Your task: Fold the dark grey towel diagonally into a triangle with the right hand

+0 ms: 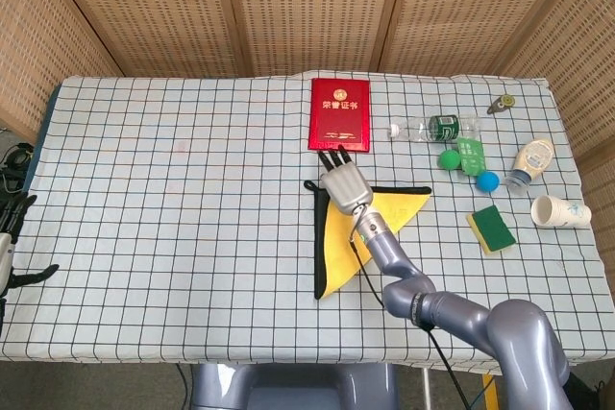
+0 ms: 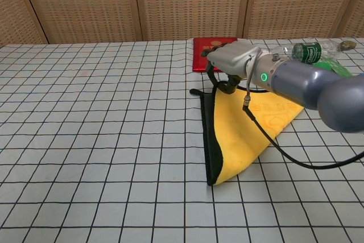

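The towel lies at the table's middle, folded over into a triangle. Its yellow underside faces up, and a narrow dark grey strip shows along the left edge. My right hand is above the towel's far left corner, just in front of the red booklet. In the chest view the right hand has its fingers curled down and pinches the folded-over corner, lifting it a little off the table. My left hand hangs past the table's left edge, fingers apart, holding nothing.
A red booklet lies just behind the towel. To the right are a plastic bottle, a green ball, a blue ball, a sponge, a paper cup and a white bottle.
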